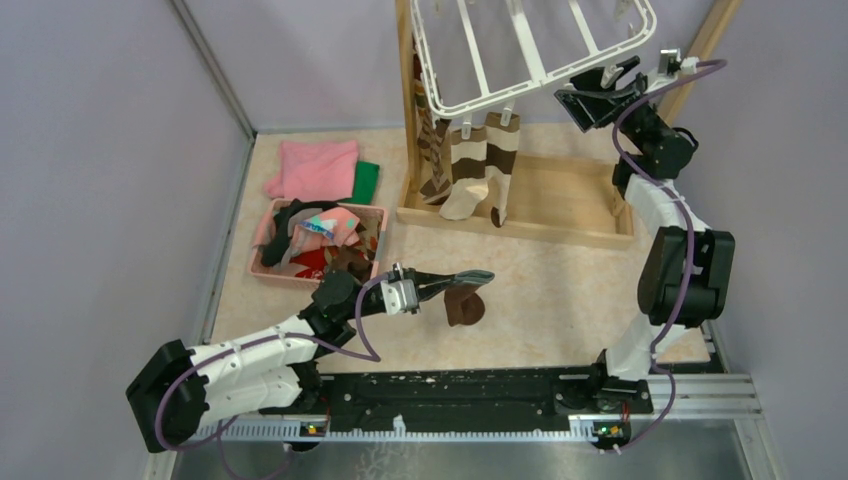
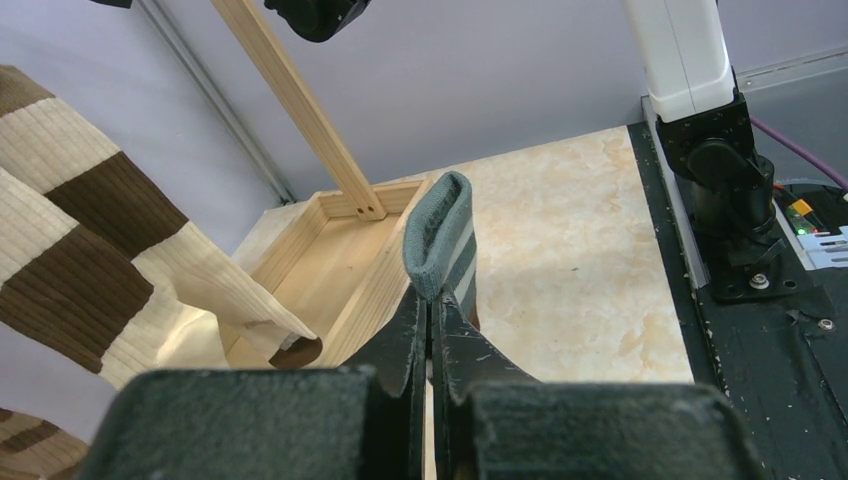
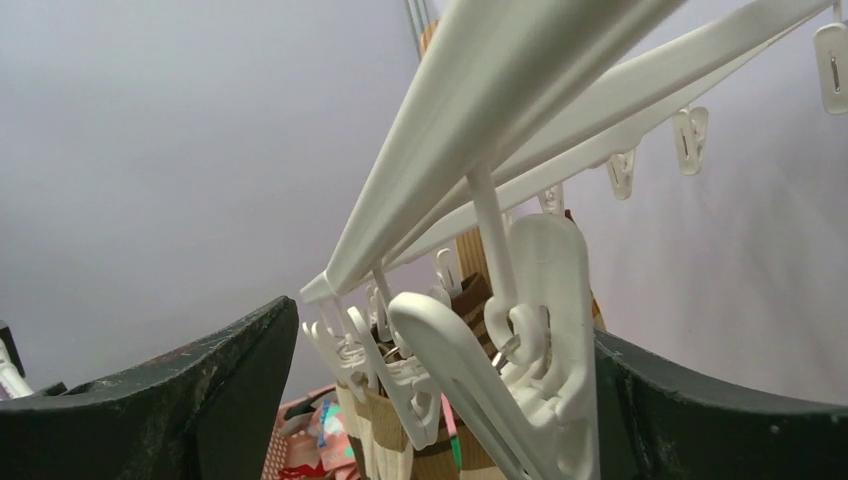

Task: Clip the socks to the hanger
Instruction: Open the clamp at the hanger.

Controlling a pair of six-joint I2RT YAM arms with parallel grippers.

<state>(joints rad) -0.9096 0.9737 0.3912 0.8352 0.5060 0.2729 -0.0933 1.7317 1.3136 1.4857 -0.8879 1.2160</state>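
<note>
My left gripper (image 1: pixel 432 287) is shut on a grey sock (image 1: pixel 466 303) and holds it above the table, the brown foot hanging down. In the left wrist view the gripper (image 2: pixel 432 300) pinches its grey striped cuff (image 2: pixel 440 230). The white hanger (image 1: pixel 530 50) is at the top, with two brown-and-cream striped socks (image 1: pixel 482 168) clipped under its near edge. My right gripper (image 1: pixel 600 88) is open at the hanger's near right corner. In the right wrist view the gripper (image 3: pixel 445 325) has a white clip (image 3: pixel 530 340) between its fingers, below the hanger bars (image 3: pixel 480 90).
A pink basket (image 1: pixel 262 250) of several more socks (image 1: pixel 320 235) sits left of centre. A folded pink cloth (image 1: pixel 315 168) and a green cloth (image 1: pixel 366 182) lie behind it. The wooden frame's base tray (image 1: pixel 560 205) and posts (image 1: pixel 406 90) stand under the hanger.
</note>
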